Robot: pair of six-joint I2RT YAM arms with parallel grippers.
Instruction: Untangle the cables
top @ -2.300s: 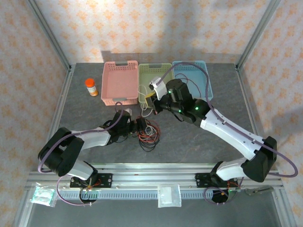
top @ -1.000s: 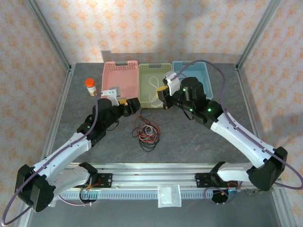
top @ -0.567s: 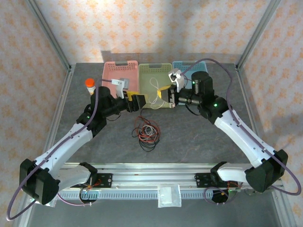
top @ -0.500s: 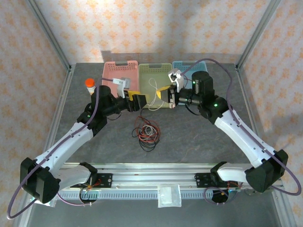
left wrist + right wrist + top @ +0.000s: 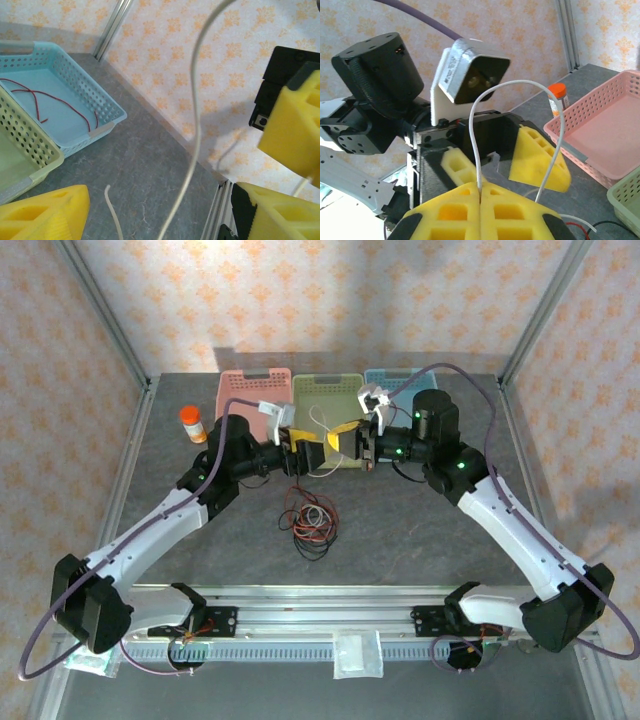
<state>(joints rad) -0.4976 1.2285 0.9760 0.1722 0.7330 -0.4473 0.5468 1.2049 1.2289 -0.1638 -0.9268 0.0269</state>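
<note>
A tangle of red, black and white cables (image 5: 312, 522) lies on the grey table in front of the baskets. My right gripper (image 5: 337, 443) (image 5: 480, 188) hangs above the green basket's front edge, shut on a white cable (image 5: 520, 86) that loops up from its pads. My left gripper (image 5: 314, 455) (image 5: 160, 201) faces it from close by, open. The white cable (image 5: 197, 135) runs between its yellow fingers (image 5: 47, 212) without touching them. Another red cable (image 5: 52, 97) lies in the blue basket (image 5: 100, 107).
Pink basket (image 5: 240, 412), green basket (image 5: 330, 390) and blue basket (image 5: 395, 380) stand in a row at the back. An orange-capped bottle (image 5: 192, 423) stands left of the pink one. Metal frame rails border the table.
My left gripper rose from the tangle and swung right until it faces the right gripper, its jaws narrowing a little. The right gripper lifted the white cable higher.
</note>
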